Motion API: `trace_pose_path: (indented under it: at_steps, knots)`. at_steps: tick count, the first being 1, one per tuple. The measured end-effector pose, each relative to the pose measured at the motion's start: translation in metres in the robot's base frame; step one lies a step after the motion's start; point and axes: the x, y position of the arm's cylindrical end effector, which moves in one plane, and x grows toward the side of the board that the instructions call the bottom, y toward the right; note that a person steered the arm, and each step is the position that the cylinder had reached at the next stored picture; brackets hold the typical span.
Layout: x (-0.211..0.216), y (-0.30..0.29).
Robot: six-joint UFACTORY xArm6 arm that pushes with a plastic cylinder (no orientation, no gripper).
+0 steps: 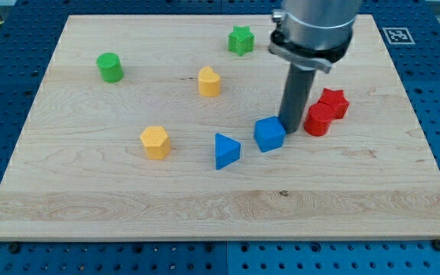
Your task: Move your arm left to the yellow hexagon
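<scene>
My tip [290, 127] is sitting on the wooden board [205, 206], just beside the blue cube [270, 134] at its upper right. To my tip's right, the red cylinder [318, 120] is touching the red star block [333, 102] lying just above it. The blue triangular block [225, 150] is lying left of the cube, close by. Further left, the yellow hexagon block [156, 142] is resting well apart from my tip. Another yellow block [209, 81] is sitting above those two. The green cylinder [110, 67] is standing toward the view's upper left, and the green star block [241, 40] is lying near the top edge, left of my rod.
</scene>
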Motion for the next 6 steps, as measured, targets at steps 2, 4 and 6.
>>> trace_pose_path:
  at_steps: [2, 4, 6]
  knots:
    - [0.021, -0.036]
    - [0.082, -0.03]
    - [0.056, -0.212]
